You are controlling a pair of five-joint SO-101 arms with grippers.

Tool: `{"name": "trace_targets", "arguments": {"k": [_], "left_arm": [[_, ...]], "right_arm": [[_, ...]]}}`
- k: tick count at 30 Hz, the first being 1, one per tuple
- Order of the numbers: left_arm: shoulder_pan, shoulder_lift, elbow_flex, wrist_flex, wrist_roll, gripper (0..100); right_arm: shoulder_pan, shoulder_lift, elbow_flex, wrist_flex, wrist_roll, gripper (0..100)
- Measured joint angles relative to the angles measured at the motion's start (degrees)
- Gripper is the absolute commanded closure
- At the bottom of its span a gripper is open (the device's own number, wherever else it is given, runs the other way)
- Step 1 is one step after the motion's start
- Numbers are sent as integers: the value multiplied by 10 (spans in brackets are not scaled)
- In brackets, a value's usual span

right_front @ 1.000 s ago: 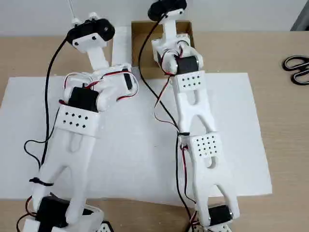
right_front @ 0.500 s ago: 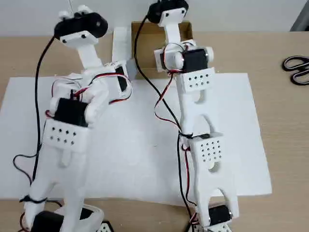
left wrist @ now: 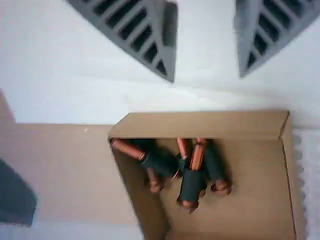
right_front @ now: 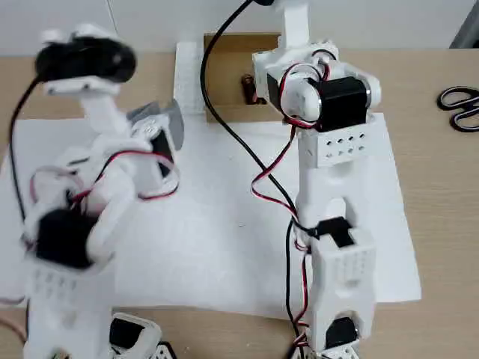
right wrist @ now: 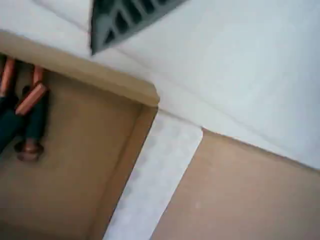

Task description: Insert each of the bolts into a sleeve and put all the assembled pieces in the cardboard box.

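Lying heaped inside the cardboard box [left wrist: 200, 124], the assembled pieces [left wrist: 192, 172] crowd against one wall; left gripper [left wrist: 206, 75] hangs near the box, fingers apart, empty; right gripper [right wrist: 117, 17] near the box's corner, state I cannot tell.

Perhaps five sleeved bolts [left wrist: 192, 172] in box [left wrist: 200, 125]

Assembled pieces [left wrist: 192, 172] in cardboard box [left wrist: 200, 124] (against one wall), behind paper sheet [right_front: 224, 247]
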Motion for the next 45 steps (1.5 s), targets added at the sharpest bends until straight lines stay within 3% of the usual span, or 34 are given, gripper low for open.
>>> {"name": "trace_targets", "arguments": {"k": [10,17,26,29,34,45], "left_arm": [[0,-126,-4,99,0,898],[0,-144,-4,136,0,900],[0,-149,-4,222,60,917],[0,-193,4,221,62,956],[-35,-315,93,210,58,959],[-144,-628,411,76,-10,964]], "right_arm": [[-17,-402,477,-2,-14,728],[-18,-627,760,-6,-33,728],[-14,-935,1075,-70,-33,728],[-1,-1047,1160,-92,-33,728],[84,-1189,1250,-105,-33,728],[177,-1305,1356,-143,-33,728]]}}
